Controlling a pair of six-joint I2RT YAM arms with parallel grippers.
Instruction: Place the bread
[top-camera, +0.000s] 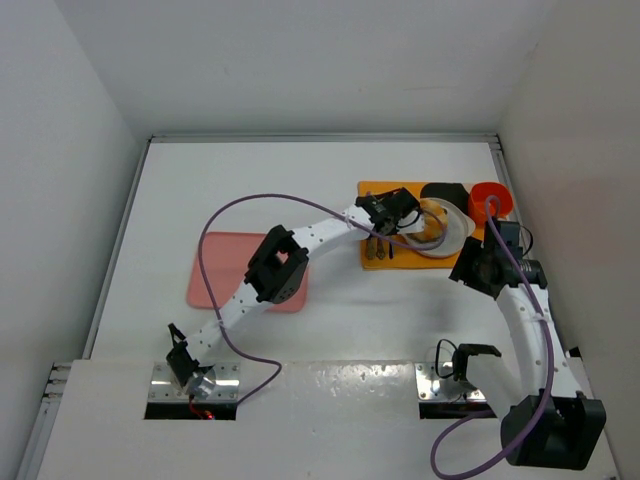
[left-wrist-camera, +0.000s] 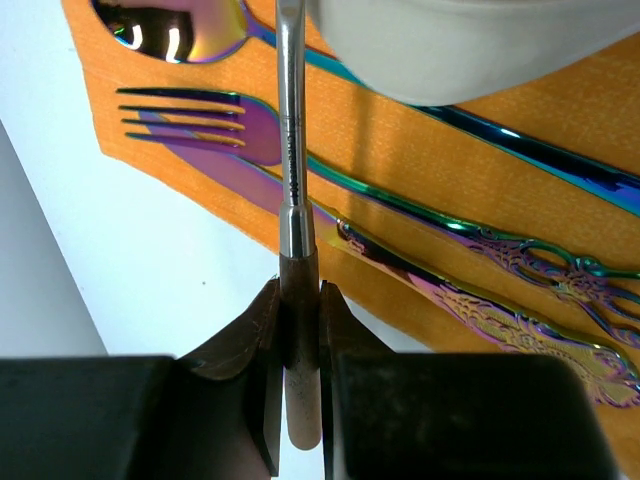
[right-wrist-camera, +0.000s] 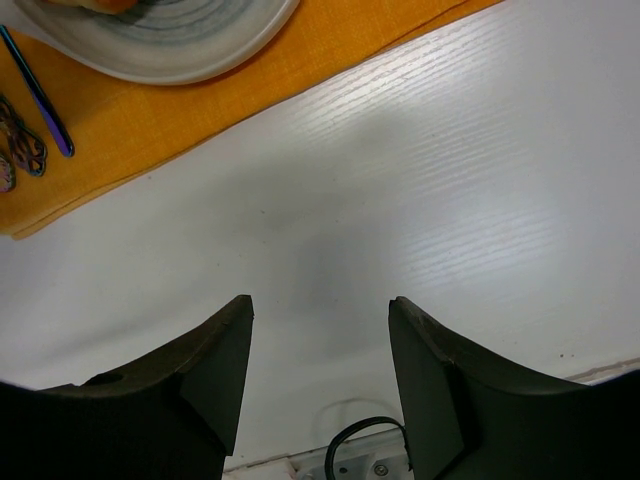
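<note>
The bread (top-camera: 431, 228) lies on a pale round plate (top-camera: 455, 235) on the orange placemat (top-camera: 385, 258), partly hidden by my left gripper. Only a sliver of bread (right-wrist-camera: 98, 4) shows at the top edge of the right wrist view. My left gripper (top-camera: 385, 215) (left-wrist-camera: 298, 290) is shut on the wooden handle of a steel-shafted utensil (left-wrist-camera: 290, 150) whose far end reaches past the plate's rim (left-wrist-camera: 470, 50). My right gripper (top-camera: 472, 265) (right-wrist-camera: 320, 310) is open and empty over the bare white table, just in front of the mat's right end.
A pink tray (top-camera: 225, 270) lies at the left, partly under my left arm. A black cup (top-camera: 445, 193) and a red cup (top-camera: 490, 200) stand behind the plate. An iridescent fork (left-wrist-camera: 200, 120), knife (left-wrist-camera: 480, 310) and spoon (left-wrist-camera: 180, 25) lie on the mat.
</note>
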